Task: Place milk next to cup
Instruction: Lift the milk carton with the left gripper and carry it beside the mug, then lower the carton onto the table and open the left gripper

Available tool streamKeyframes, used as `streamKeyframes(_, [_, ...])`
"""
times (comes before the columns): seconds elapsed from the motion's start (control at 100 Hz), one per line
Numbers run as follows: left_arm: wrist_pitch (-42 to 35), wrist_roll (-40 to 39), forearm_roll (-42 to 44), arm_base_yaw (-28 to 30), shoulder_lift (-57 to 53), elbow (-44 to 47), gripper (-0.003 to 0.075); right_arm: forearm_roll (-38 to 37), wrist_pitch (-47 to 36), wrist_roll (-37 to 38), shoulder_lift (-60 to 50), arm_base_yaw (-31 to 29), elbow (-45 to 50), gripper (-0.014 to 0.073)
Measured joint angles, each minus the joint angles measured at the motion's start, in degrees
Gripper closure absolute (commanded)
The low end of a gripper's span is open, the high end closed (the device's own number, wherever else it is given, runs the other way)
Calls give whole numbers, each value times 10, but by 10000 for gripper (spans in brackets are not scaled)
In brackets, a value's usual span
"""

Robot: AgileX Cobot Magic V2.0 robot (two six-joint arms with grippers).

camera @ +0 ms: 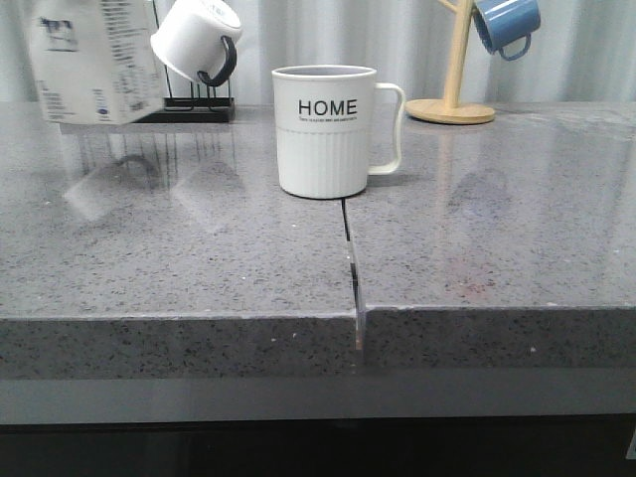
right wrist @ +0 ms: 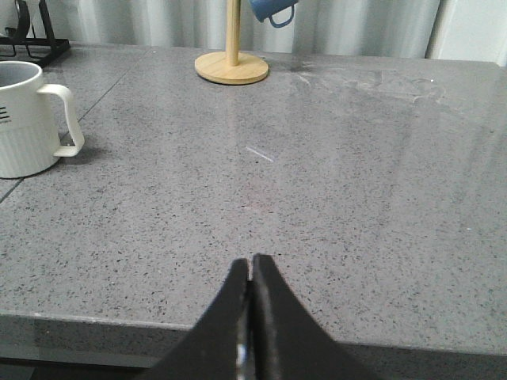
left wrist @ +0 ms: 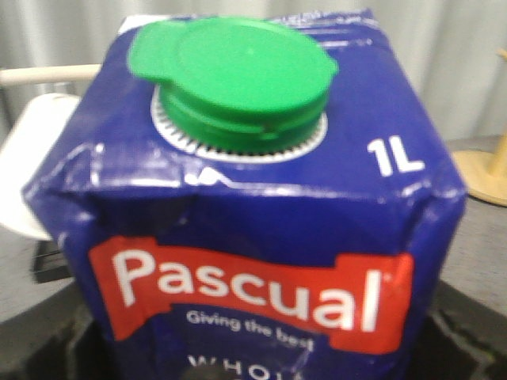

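The milk [camera: 94, 60] is in the air above the left of the grey counter, slightly tilted, well left of the cup, with its top cut off by the frame. In the left wrist view the milk [left wrist: 253, 198] fills the frame: blue top, green cap, red "Pascual" band. My left gripper is shut on it, and only its dark fingers [left wrist: 467, 332] show at the carton's sides. The cup [camera: 326, 129], ribbed off-white with "HOME" lettering, stands mid-counter with its handle to the right. It also shows in the right wrist view [right wrist: 24, 119]. My right gripper [right wrist: 252, 265] is shut and empty over the counter's front edge.
A white mug with a black handle [camera: 196, 40] hangs on a black rack behind the milk. A blue mug [camera: 507, 22] hangs on a wooden stand [camera: 449, 109] at the back right. A seam [camera: 350, 258] runs from the cup to the front edge.
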Motion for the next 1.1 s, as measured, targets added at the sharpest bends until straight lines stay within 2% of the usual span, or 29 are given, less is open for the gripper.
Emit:
streamKeyframes(0.21, [-6, 105, -118, -73, 0, 0, 598, 0, 0, 0, 0, 0, 0, 652])
streamKeyframes(0.39, [-39, 230, -239, -125, 10, 0, 598, 0, 0, 0, 0, 0, 0, 652])
streamKeyframes(0.77, [-46, 253, -279, -162, 62, 0, 582, 0, 0, 0, 0, 0, 0, 652])
streamKeyframes(0.82, [-48, 253, -279, -163, 63, 0, 524, 0, 0, 0, 0, 0, 0, 652])
streamKeyframes(0.86, [-48, 253, -279, -163, 63, 0, 426, 0, 0, 0, 0, 0, 0, 652])
streamKeyframes(0.89, [-47, 253, -279, -163, 63, 0, 340, 0, 0, 0, 0, 0, 0, 652])
streamKeyframes(0.92, [-46, 253, -280, -163, 63, 0, 222, 0, 0, 0, 0, 0, 0, 652])
streamKeyframes(0.94, [-44, 253, -281, -163, 63, 0, 175, 0, 0, 0, 0, 0, 0, 652])
streamKeyframes(0.95, [-44, 253, -281, -163, 63, 0, 109, 0, 0, 0, 0, 0, 0, 652])
streamKeyframes(1.0, [-43, 249, -282, -163, 63, 0, -3, 0, 0, 0, 0, 0, 0, 652])
streamKeyframes(1.1, [-32, 241, -287, -163, 63, 0, 76, 0, 0, 0, 0, 0, 0, 652])
